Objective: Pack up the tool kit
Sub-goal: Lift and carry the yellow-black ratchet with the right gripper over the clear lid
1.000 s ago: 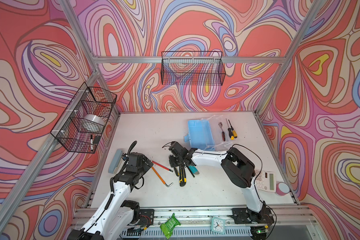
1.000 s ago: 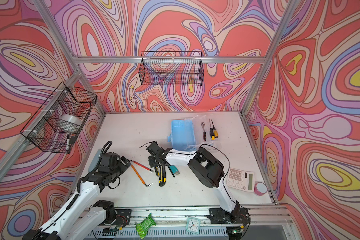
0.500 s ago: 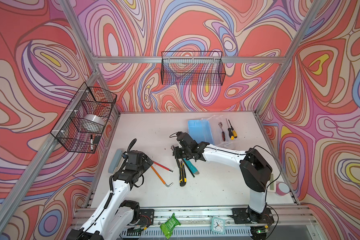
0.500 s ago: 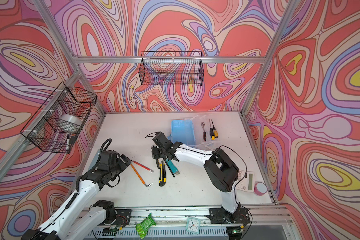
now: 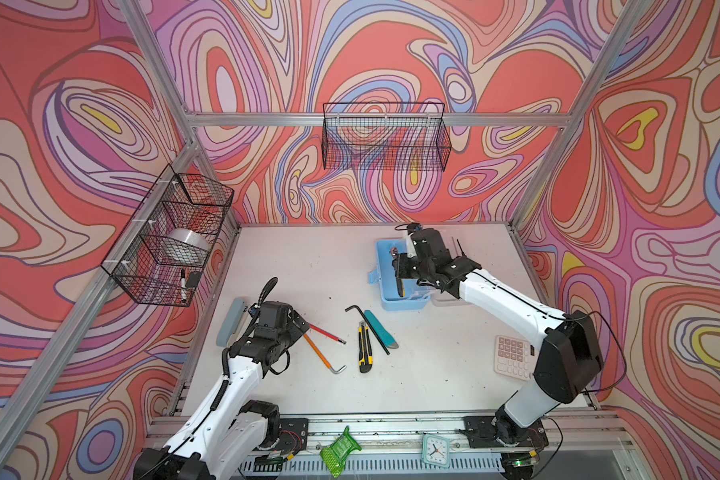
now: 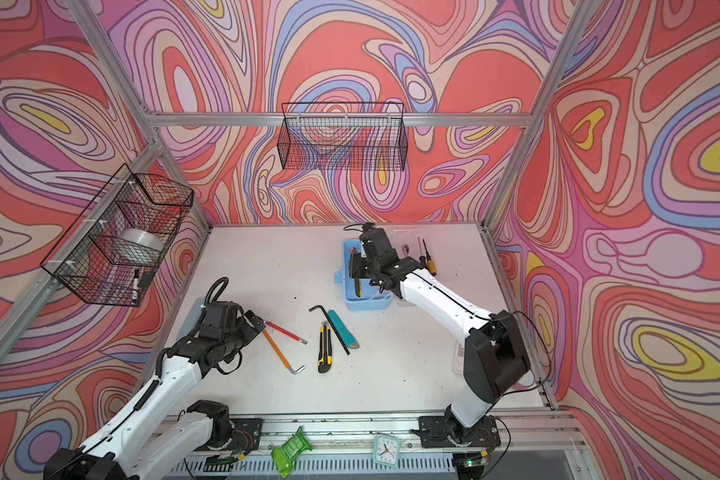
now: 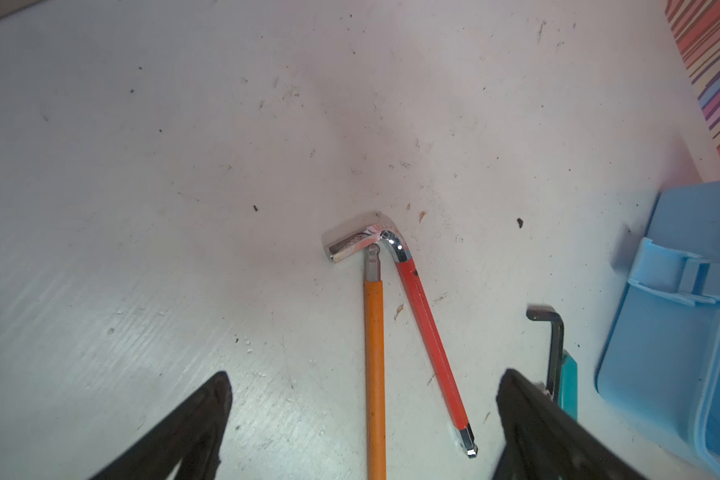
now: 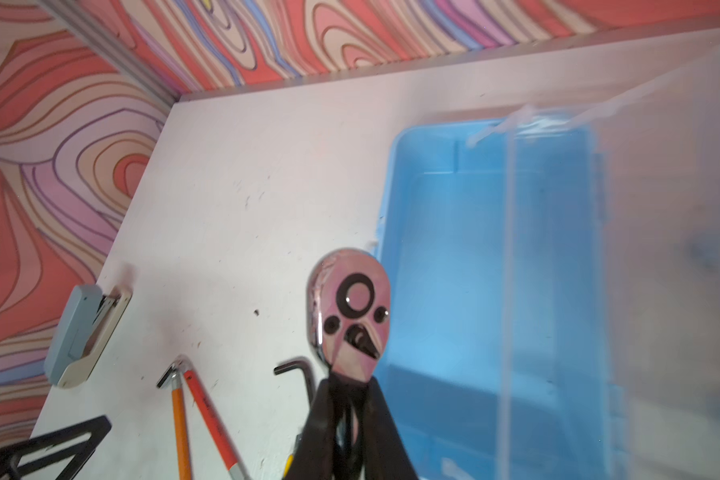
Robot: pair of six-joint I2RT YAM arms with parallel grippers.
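Above the light blue box (image 5: 404, 305), the right hand (image 8: 350, 390) clamps a ratchet (image 8: 352, 307); left hand (image 7: 366, 376) spread wide

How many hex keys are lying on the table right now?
3. The orange hex key and red hex key lie before the open left claw; black hex key beside the teal knife. Others may be hidden in the blue box.

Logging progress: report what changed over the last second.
The right gripper, shut on the chrome-headed ratchet, carried it from near the yellow-black utility knife to over the light blue plastic box. The open left gripper, orange hex key and red hex key stayed put.
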